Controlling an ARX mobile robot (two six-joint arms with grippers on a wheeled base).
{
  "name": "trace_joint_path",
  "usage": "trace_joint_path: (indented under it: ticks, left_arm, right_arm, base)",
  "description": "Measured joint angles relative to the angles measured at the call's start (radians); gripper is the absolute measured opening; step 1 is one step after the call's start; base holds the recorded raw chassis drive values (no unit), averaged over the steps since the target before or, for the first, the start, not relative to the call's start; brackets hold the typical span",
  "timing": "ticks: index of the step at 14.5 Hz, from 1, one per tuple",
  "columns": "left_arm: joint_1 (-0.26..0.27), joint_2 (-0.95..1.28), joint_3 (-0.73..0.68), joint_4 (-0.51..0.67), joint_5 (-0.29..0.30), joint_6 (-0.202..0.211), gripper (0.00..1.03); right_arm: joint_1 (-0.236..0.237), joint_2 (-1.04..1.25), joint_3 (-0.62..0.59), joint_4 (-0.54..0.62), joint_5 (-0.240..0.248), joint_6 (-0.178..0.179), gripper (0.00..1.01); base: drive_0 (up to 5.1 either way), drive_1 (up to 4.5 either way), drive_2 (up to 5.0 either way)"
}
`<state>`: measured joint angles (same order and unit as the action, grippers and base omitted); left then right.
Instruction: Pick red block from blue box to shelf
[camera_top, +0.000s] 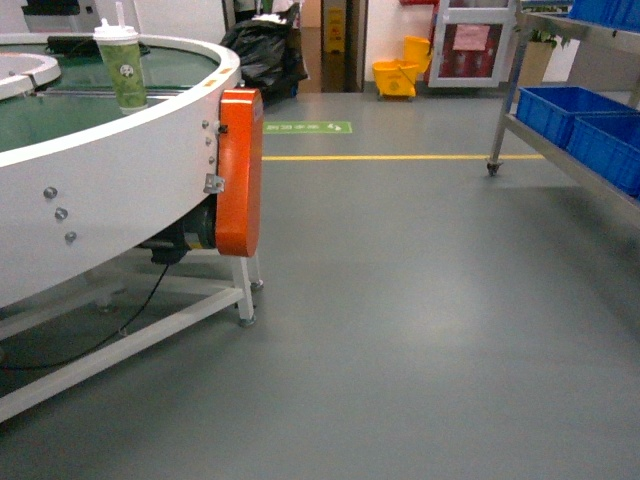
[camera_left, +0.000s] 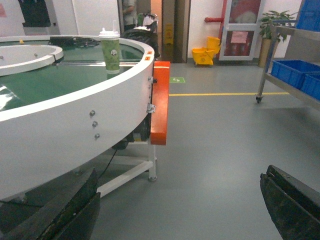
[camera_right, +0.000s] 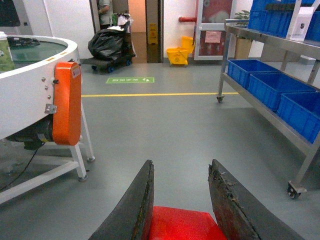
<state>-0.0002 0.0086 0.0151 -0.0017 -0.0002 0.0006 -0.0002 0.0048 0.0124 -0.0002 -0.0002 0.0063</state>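
The red block (camera_right: 182, 224) sits pinched between the two dark fingers of the right pincer (camera_right: 182, 200), held above the grey floor (camera_right: 175, 130). The left pincer (camera_left: 180, 210) hangs spread wide, holding nothing. The shelf (camera_right: 280, 107) with dark blue crates (camera_right: 272, 82) stands to the right, well apart from the block.

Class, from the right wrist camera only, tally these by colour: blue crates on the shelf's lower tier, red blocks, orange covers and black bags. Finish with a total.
Blue crates on the lower tier of the shelf: 3
Red block: 1
Orange cover: 1
Black bag: 1
Total: 6
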Motion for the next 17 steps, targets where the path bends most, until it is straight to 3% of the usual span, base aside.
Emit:
trace_joint_path:
  ticks: [8, 17]
  left_arm:
    - [0.001, 0.0, 0.0, -0.003, -0.001, 0.0, 0.98]
    - [0.0, 0.0, 0.0, -0.002, 0.0, 0.0, 0.98]
  right_arm:
    - [0.0, 0.0, 0.0, -0.004, 0.0, 0.0, 0.28]
    - [0.0, 0.0, 0.0, -0.005, 0.0, 0.0, 0.28]
  base:
    - [-0.1, 4.17, -4.3]
    - [-1.7, -1.69, -1.7]
